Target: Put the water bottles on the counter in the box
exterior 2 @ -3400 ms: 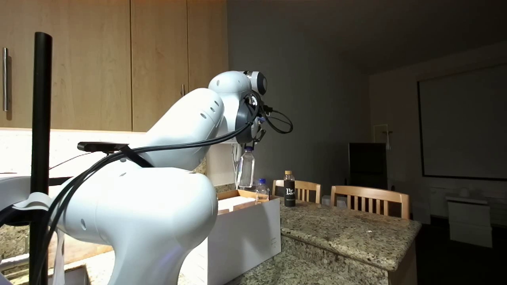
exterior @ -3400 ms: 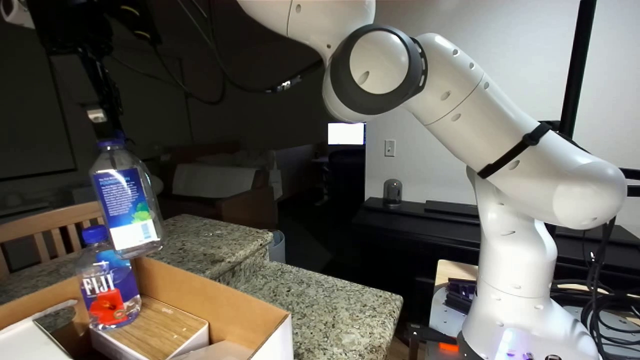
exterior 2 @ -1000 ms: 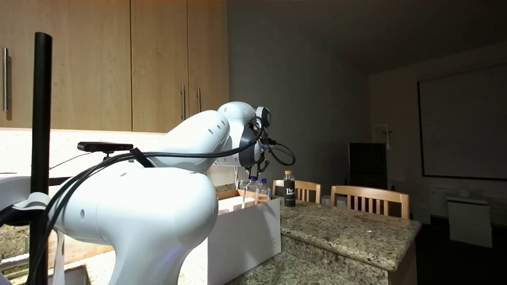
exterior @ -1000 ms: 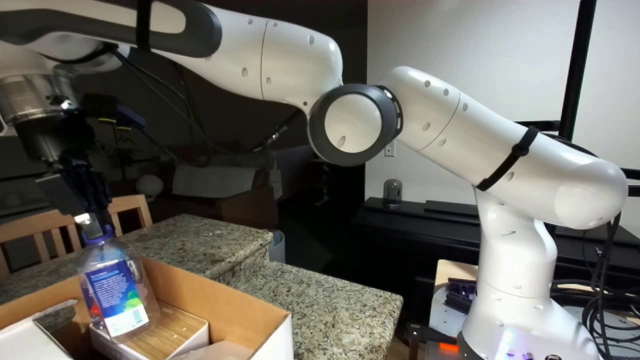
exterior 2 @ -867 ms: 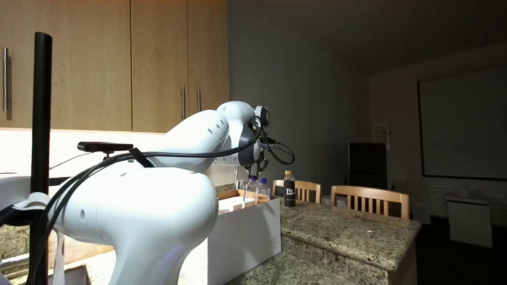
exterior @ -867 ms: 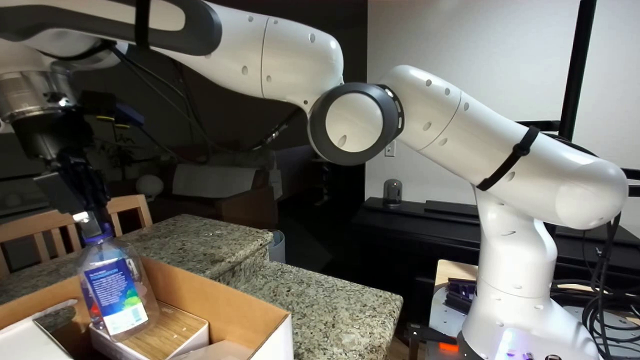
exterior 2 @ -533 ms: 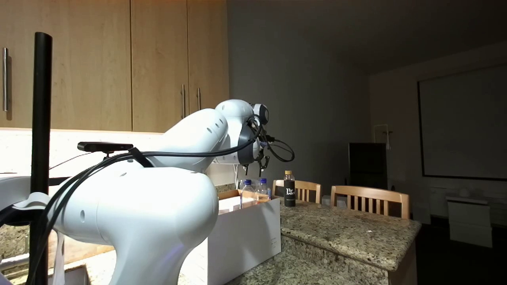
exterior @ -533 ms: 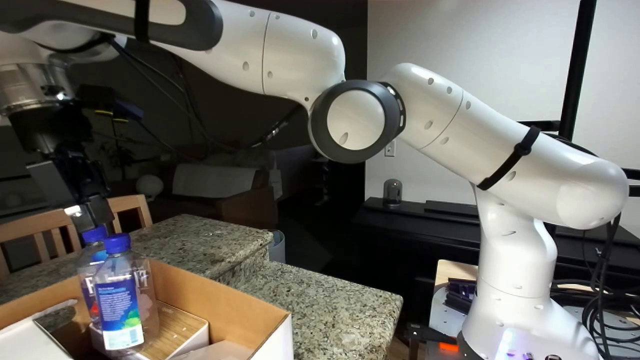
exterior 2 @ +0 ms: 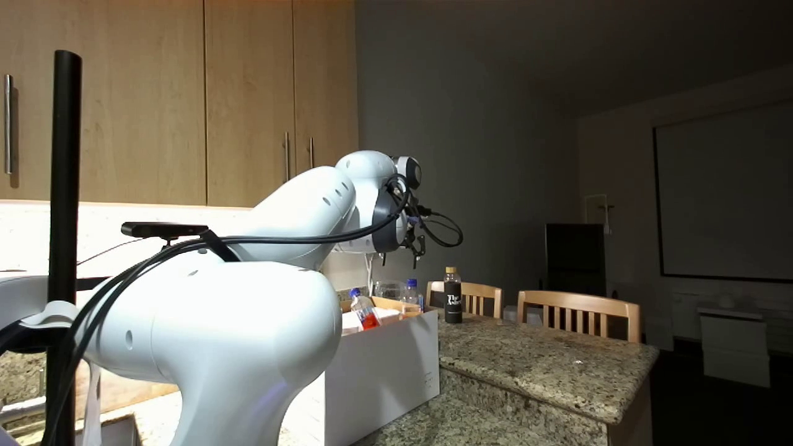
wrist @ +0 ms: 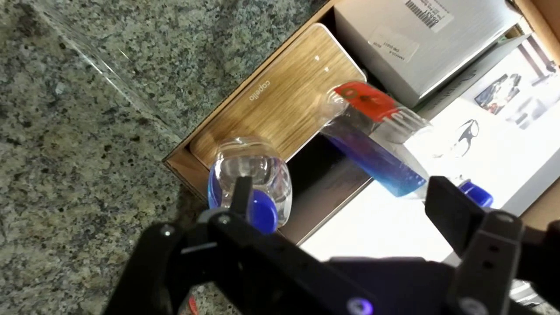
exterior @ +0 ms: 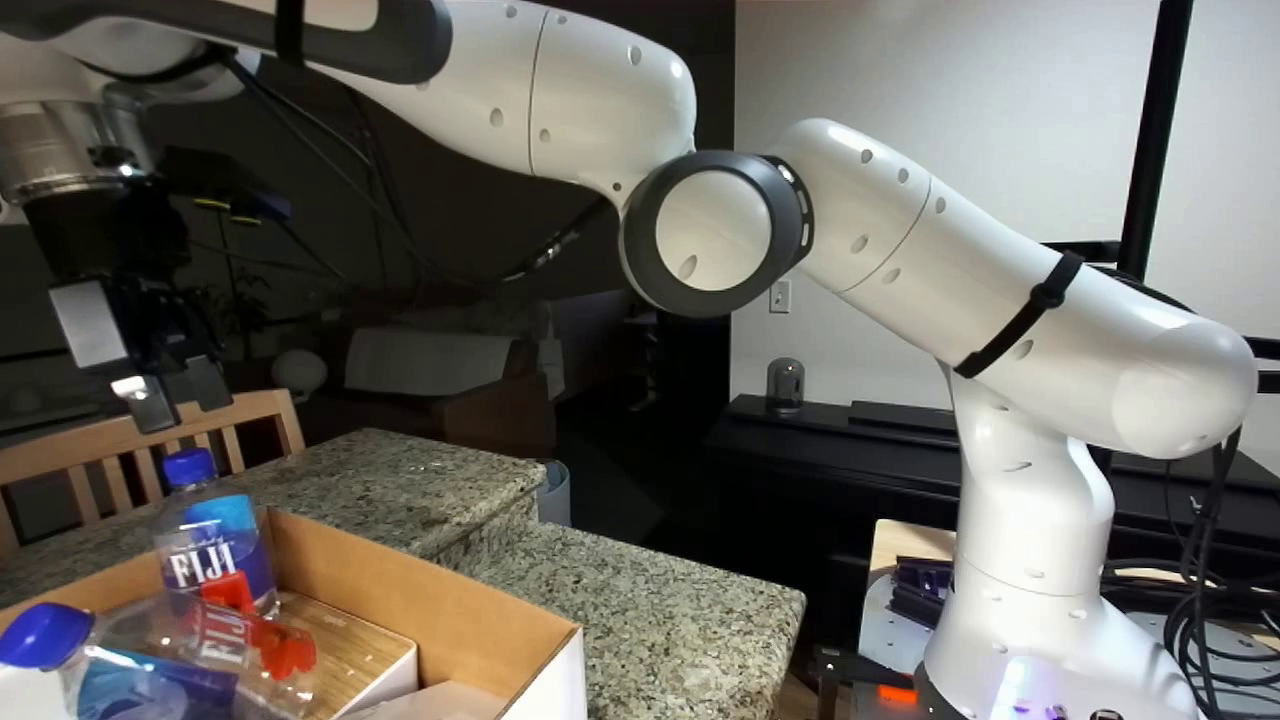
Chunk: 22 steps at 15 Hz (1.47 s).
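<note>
Spread fingers (exterior: 152, 405) above a packed box (exterior: 430, 600)

In an exterior view, we see the fingers parted, clear of the upright water bottle (exterior: 205, 550) standing below them in the box; lower still, the tilted water bottle (exterior: 150, 685) lies aslant. Behind the fingers is a wooden chair (exterior: 75, 450), and below their level spreads the granite surface (exterior: 640, 610).

In an exterior view, we find the tilted water bottle lower than the fingers, its top past the box's edge, while a dark bottle (exterior 2: 453, 300) stands on the surface off to their side.

In the wrist view, we look between the fingers at the tilted water bottle, its blue cap (wrist: 476, 194) showing beside one fingertip; the opposite fingertip partly hides the upright water bottle. Beyond the fingers sit a wood-grained package (wrist: 297, 87) marked "capello" and a white carton (wrist: 385, 65).
</note>
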Each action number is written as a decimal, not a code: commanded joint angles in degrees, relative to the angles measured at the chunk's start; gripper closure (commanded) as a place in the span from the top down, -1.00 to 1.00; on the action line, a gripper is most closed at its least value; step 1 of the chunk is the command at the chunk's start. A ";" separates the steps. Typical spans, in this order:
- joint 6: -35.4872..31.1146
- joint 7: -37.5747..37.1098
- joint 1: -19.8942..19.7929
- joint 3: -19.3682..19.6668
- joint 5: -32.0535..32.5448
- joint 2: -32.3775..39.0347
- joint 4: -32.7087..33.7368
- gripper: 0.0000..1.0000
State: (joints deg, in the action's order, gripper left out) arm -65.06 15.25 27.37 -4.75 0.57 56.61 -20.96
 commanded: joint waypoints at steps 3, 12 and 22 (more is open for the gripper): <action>-1.26 -2.18 -1.14 0.64 1.07 -2.55 0.14 1.00; 4.44 -6.78 -10.42 0.08 -1.97 -9.68 -0.19 1.00; 11.69 -18.82 -27.03 1.67 -5.68 -16.36 -0.30 1.00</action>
State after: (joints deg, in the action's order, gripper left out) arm -55.32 1.44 4.19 -3.64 -3.42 42.44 -20.07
